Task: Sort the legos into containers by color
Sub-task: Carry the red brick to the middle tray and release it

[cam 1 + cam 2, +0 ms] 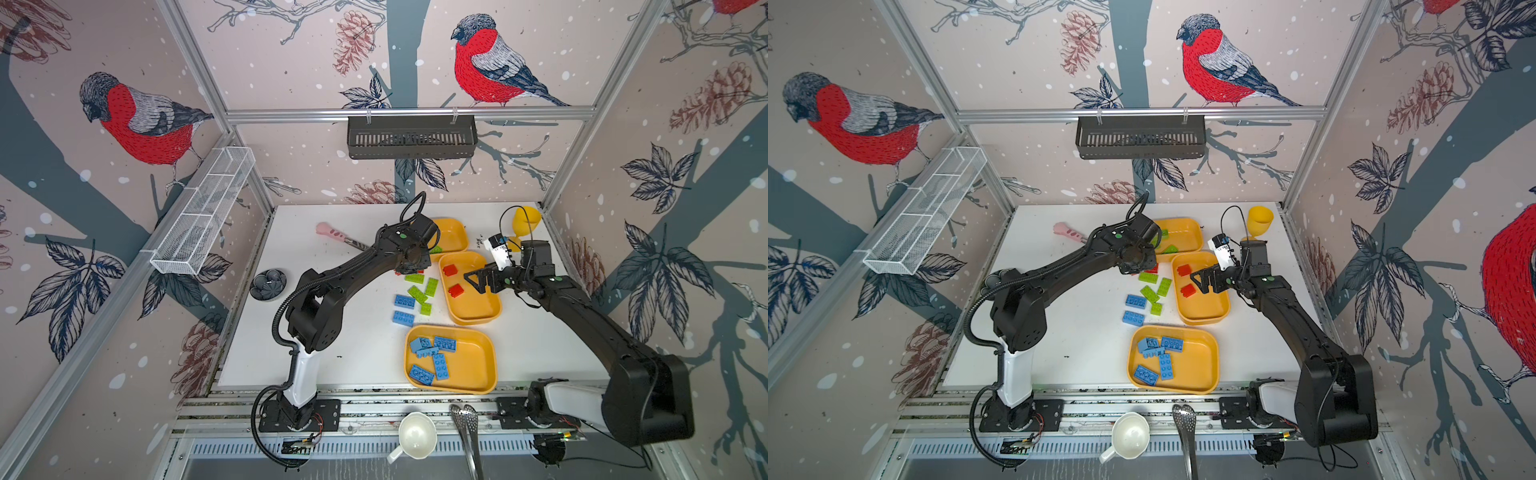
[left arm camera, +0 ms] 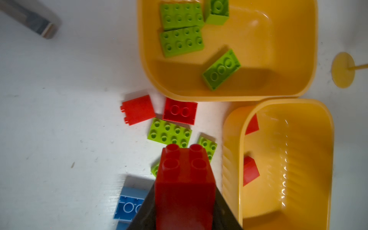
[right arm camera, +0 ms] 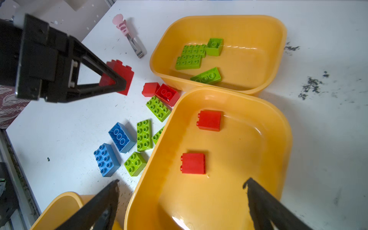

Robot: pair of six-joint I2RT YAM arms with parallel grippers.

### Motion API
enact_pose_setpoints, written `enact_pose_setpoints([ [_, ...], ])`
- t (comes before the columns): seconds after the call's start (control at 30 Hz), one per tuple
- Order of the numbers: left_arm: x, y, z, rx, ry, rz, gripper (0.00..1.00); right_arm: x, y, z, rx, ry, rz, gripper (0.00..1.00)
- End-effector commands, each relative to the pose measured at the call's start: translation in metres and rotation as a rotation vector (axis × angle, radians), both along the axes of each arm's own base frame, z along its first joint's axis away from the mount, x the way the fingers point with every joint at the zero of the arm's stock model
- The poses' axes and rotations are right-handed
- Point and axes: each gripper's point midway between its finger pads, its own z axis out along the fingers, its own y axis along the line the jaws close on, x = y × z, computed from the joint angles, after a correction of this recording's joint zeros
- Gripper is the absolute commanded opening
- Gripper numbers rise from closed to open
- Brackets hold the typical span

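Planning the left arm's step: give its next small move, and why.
Probably carry the red brick over the tray holding two red bricks, then release: the left gripper is shut on it above the table, beside that tray.

A robot lab cell: aluminium frame [image 1: 409, 113], bird-print panels [image 1: 291, 62], arms [image 1: 353, 266] bolted to rails [image 1: 395, 409].
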Motion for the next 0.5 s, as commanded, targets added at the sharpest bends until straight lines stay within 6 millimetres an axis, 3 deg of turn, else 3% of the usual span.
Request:
enact_pose_setpoints([
  [0.0,-0.009,-0.043,0.008,-0.087,-0.022,-0.214,0.34,0.008,-0.009,0.011,-0.013,-0.045,-0.047,0.99],
  [0.23,-0.021,-0.095,0.004,-0.136,-0.019,-0.358,0.34,0.009,-0.021,0.015,-0.019,-0.061,-0.091,0.99],
  [0.47,-0.018,-0.105,-0.021,-0.116,0.010,-0.348,0.37,0.007,-0.024,0.017,-0.023,-0.064,-0.103,0.99],
])
